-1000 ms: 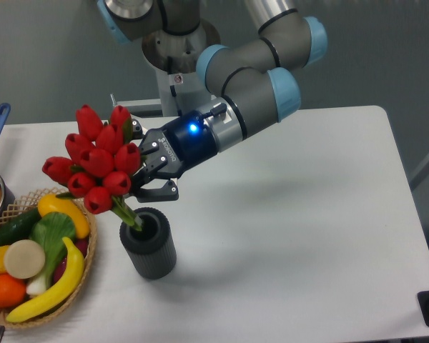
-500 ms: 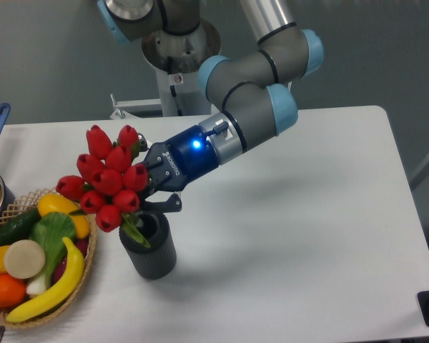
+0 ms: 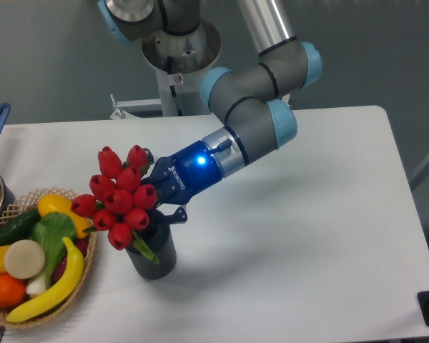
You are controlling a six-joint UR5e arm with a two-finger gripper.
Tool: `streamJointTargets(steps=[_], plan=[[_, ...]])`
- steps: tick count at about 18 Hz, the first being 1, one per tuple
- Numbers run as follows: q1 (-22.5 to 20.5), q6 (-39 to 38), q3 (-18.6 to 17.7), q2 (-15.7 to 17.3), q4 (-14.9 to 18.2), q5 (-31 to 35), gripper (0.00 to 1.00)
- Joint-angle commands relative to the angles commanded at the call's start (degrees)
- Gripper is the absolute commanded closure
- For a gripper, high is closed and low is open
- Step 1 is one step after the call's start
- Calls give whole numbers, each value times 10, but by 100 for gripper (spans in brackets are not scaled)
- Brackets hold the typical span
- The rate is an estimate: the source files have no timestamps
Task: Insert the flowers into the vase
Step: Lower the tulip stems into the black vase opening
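flowers (image 3: 120, 199) glossy red | vase (image 3: 157, 254) dark grey | basket (image 3: 86, 275) tan wicker

White counter (image 3: 322, 236) with rounded corners filled most of the view. Behind it stood a plain grey-blue wall (image 3: 50, 57). Light was even and soft, casting faint shadows on the counter top. A dark floor strip (image 3: 423, 143) showed past the right edge, with a pale object cut off at the frame's right side.
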State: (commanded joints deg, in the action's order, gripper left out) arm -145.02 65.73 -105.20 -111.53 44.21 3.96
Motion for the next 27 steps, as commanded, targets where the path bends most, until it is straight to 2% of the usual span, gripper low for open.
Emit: streamJointTargets(steps=[7,11,14,15,18,21,22,27], plan=[[-3,19,0,-19,0,1,64],[-8,30,-1,-22,0,26,61],[-8,35,-1,-22,0,27,44],[-9,39,-1,-22,0,27,33],[-10,40,-2,-21,0,43,30],[-11,41,-1,-19,0,70,6],[-11,41,-2,-18,-1,82,2],[-28,40,-2,-2,-2,132,0]])
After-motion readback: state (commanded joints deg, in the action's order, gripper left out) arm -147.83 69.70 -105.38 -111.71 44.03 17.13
